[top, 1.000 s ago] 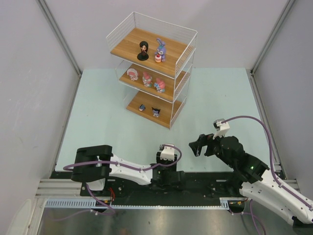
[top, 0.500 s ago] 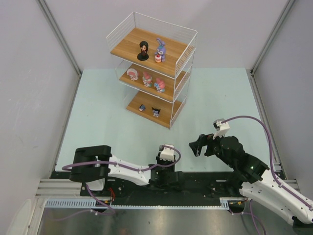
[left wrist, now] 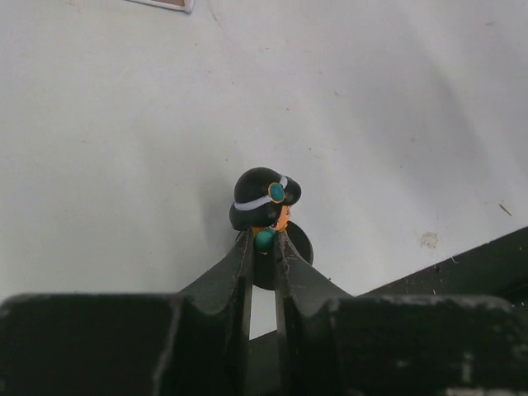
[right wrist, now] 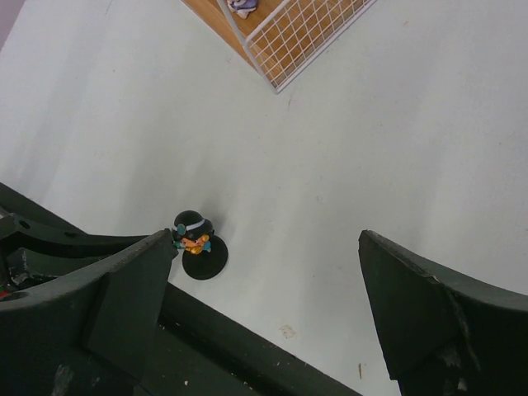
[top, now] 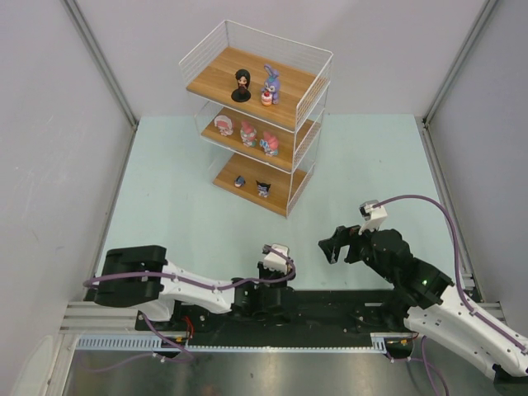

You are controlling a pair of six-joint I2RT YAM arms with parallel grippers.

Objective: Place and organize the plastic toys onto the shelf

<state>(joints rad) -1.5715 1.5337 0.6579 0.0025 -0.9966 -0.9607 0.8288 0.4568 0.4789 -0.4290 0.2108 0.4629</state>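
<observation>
Your left claw (left wrist: 262, 241) clamps, at 12 o'clock, the hair of the dark-haired, black-based plastic figurine (left wrist: 260, 198); right claw (right wrist: 266, 239) apart. Likely light, rigid, slippery.

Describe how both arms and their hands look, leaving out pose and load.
Both the left arm and right arm have white links with black joints and a lilac cable looping alongside. The left hand and right hand are matte black, with two flat tapering fingers. A small white camera block sits on each wrist.
</observation>
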